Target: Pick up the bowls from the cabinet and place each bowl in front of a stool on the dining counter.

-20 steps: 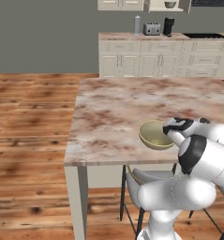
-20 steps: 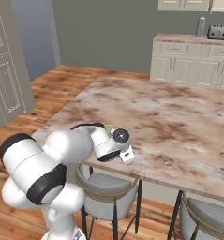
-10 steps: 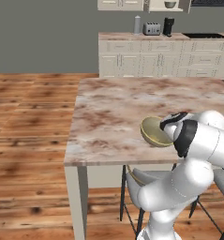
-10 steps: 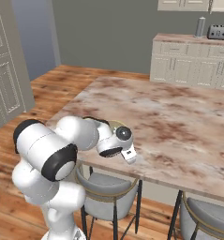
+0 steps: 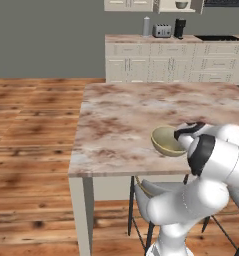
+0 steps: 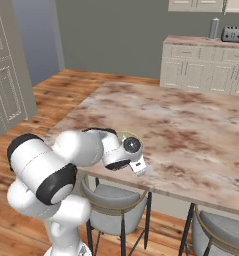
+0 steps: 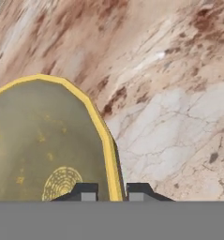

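Observation:
My gripper [image 7: 112, 193] is shut on the yellow rim of the olive-yellow speckled bowl [image 7: 43, 140], one fingertip inside the rim and one outside. In the left base view the bowl [image 5: 167, 141] is tilted, its opening facing up and slightly to the right, low over the near edge of the dining counter [image 5: 126, 115], with the gripper [image 5: 183, 135] at its right side. Whether the bowl touches the marble I cannot tell. A grey stool [image 5: 158, 189] stands under the counter edge just below the bowl. The gripper [image 6: 132, 148] also appears in the right base view, above a stool [image 6: 108, 200].
A second stool [image 6: 218, 230] stands to the right under the counter. A run of cream drawers [image 5: 176, 62] with a toaster [image 5: 162, 31] lines the back wall. A dark bowl shape [image 5: 181, 4] sits on a wall shelf above it. Wooden floor lies to the left.
The bowl has gone from level to slightly tilted while staying at about the same spot by the counter's near edge. The arm's elbow has swung and the hand has rolled.

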You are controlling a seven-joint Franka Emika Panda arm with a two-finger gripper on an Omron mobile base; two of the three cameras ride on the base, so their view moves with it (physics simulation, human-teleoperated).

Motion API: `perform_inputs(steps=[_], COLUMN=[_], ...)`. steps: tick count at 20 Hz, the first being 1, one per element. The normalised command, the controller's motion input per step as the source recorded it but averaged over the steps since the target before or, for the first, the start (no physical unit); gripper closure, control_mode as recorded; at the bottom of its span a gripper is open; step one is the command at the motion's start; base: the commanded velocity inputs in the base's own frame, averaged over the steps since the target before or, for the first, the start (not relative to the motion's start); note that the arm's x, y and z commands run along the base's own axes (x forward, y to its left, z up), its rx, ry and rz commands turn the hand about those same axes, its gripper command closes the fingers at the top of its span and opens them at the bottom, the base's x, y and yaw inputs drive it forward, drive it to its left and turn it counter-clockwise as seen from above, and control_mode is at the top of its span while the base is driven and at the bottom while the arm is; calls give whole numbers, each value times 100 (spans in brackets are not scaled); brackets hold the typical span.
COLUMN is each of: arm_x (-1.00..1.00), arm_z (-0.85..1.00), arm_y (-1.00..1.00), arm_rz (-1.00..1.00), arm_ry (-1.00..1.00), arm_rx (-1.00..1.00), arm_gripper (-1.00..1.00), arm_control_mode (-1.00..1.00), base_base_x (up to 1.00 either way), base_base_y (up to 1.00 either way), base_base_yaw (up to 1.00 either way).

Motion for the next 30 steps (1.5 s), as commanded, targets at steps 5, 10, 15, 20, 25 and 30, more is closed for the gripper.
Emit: perform_inputs(steps=[5, 10, 15, 20, 25, 30], arm_x=[-26, -4, 0, 0, -33, -95], arm_z=[76, 63, 36, 3, 32, 82], arm_y=[-9, 0, 0, 0, -2, 9], arm_rz=[-2, -1, 0, 0, 0, 0], arm_ry=[-12, -7, 0, 0, -1, -13], arm_rx=[-4, -7, -6, -5, -2, -7], arm_gripper=[100, -100, -100, -100, -100, -100], arm_control_mode=[-100, -100, -100, -100, -100, -100], base_base_x=[0, 0, 0, 0, 0, 0], base_base_y=[0, 0, 0, 0, 0, 0], base_base_yaw=[0, 0, 0, 0, 0, 0])
